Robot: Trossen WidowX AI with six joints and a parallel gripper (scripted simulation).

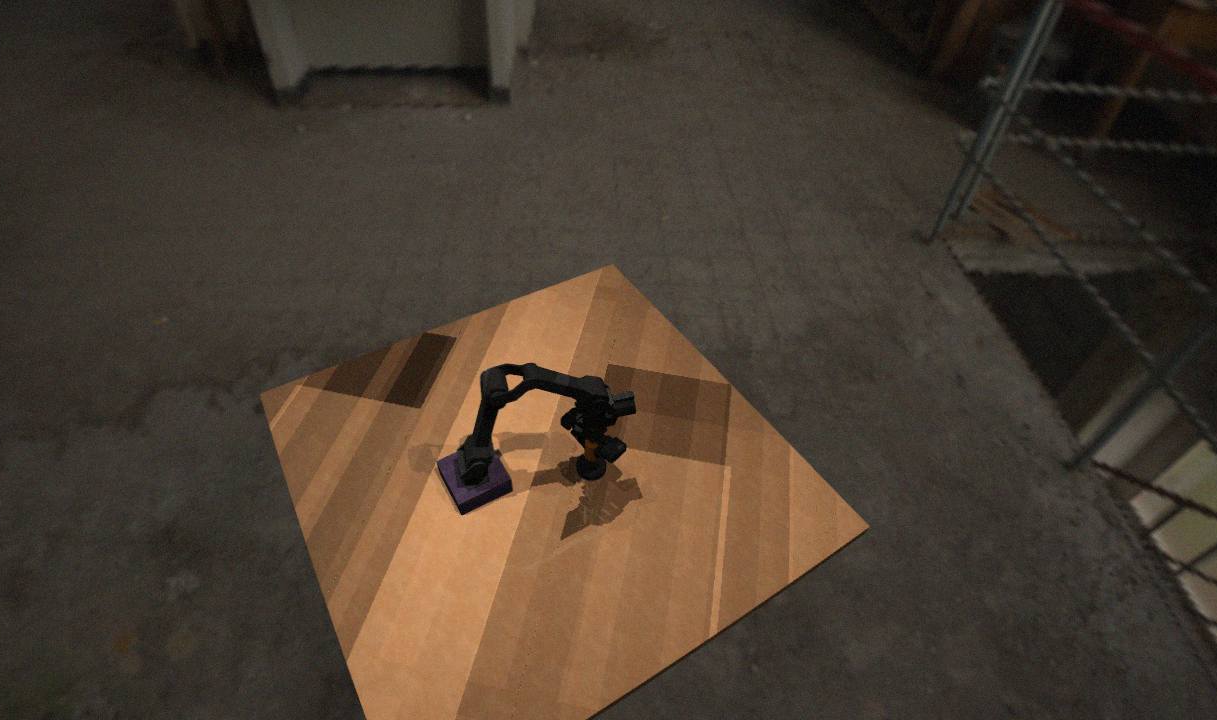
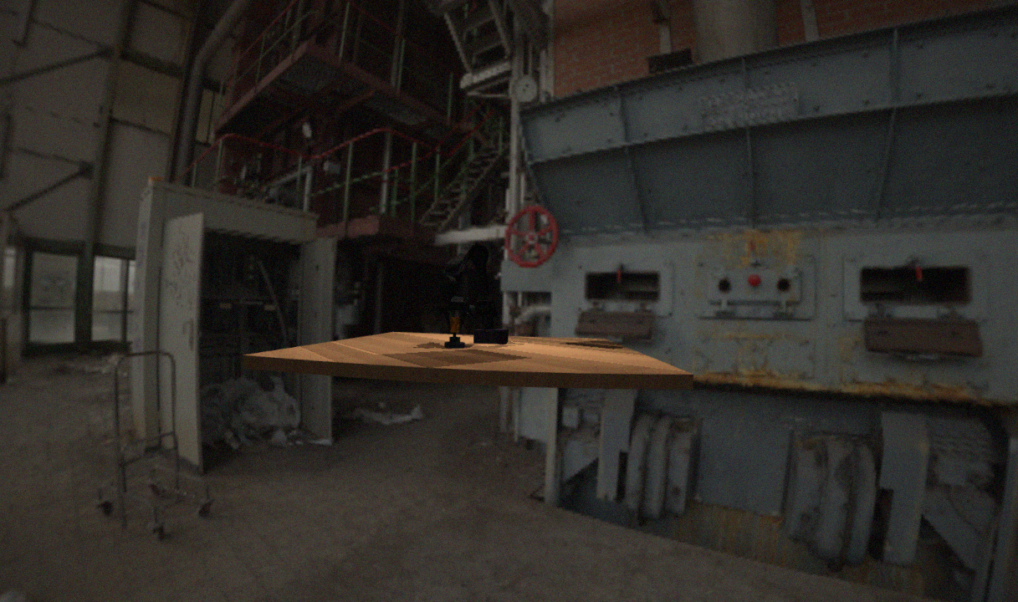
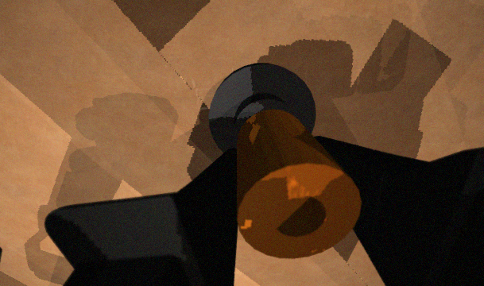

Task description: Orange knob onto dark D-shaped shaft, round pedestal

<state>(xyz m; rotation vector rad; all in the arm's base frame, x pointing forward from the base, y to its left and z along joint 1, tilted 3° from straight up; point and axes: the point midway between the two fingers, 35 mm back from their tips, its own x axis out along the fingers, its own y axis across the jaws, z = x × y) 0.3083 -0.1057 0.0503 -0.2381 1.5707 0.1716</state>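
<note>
The orange knob (image 1: 590, 454) (image 2: 454, 323) (image 3: 275, 148) is upright between the fingers of my gripper (image 1: 593, 445) (image 3: 274, 150), which is shut on it. The top of its D-shaped hole shows in the wrist view, the flat side facing the upper left. The dark round pedestal (image 1: 591, 471) (image 2: 454, 344) (image 3: 230, 93) stands on the table directly under the knob. In the exterior view a short dark stretch shows between the knob's orange and the pedestal's wide base. The shaft is hidden by the knob, and I cannot tell whether the knob touches it.
The arm's purple base block (image 1: 484, 493) stands on the wooden table (image 1: 648, 573) (image 2: 594, 364), left of the pedestal in the top view. Shadows of the arm and darker patches cross the wood. The table's edges lie well away from the pedestal.
</note>
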